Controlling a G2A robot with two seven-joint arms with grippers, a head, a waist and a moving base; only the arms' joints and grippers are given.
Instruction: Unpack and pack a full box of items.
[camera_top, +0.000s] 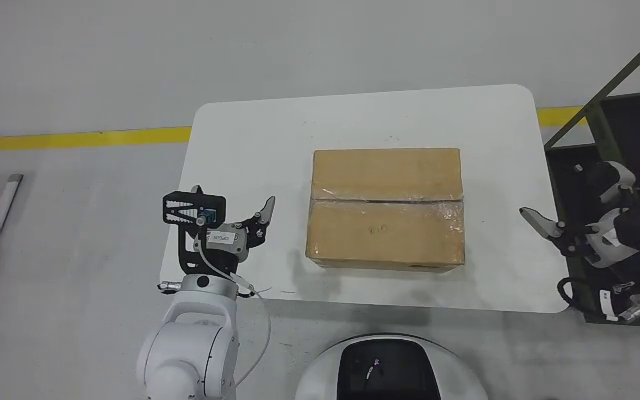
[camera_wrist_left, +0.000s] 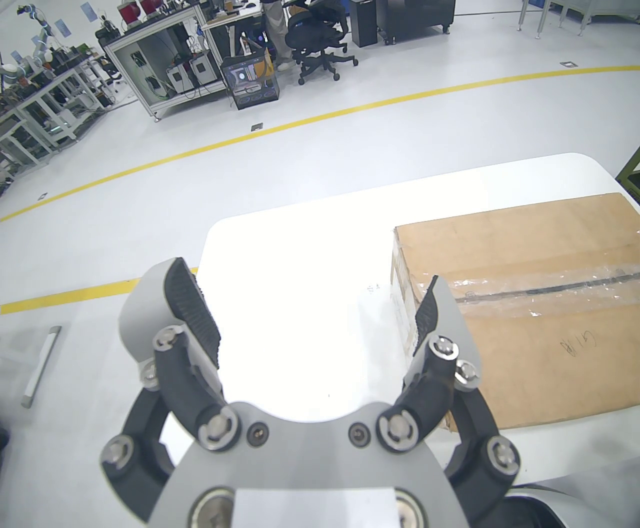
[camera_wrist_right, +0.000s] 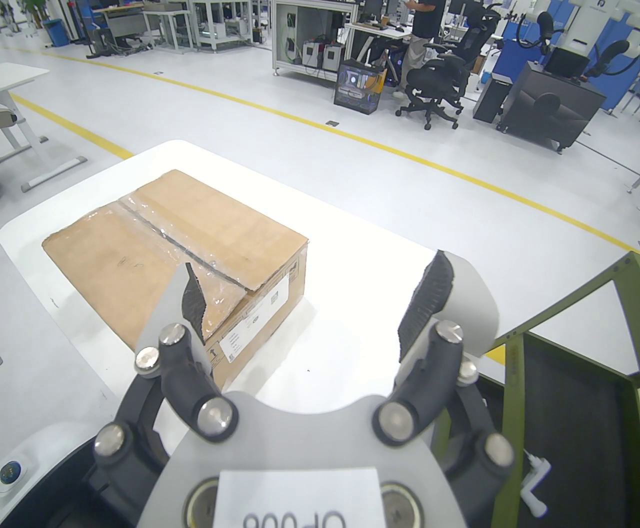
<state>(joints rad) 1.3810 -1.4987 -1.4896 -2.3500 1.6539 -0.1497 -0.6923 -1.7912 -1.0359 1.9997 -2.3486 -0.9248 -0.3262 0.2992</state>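
Between my left fingers (camera_wrist_left: 192, 310) lies nothing but bare white counter (camera_wrist_left: 300, 260); they are spread wide and released, their ribbed black pads facing each other. They hang over the counter's near left corner, beside the box (camera_wrist_left: 525, 320) but apart from it.

My right fingers (camera_wrist_right: 430, 295) are spread just as wide and hold nothing. Seen from above, they sit at the counter's right edge (camera_top: 545, 150), well apart from the box (camera_top: 385, 205), with a dark green-framed rack (camera_wrist_right: 565, 400) just beside them.

The box (camera_wrist_right: 165, 235) rests flat near the middle of the counter, a little closer to the near edge. It is plain brown cardboard, rectangular and closed. Its two top flaps meet in a dark seam running along its length, covered by a strip of wrinkled clear tape (camera_wrist_right: 150, 230). A small handwritten mark sits on the near flap. White labels (camera_wrist_right: 255, 320) are stuck on the short end that faces my right fingers.
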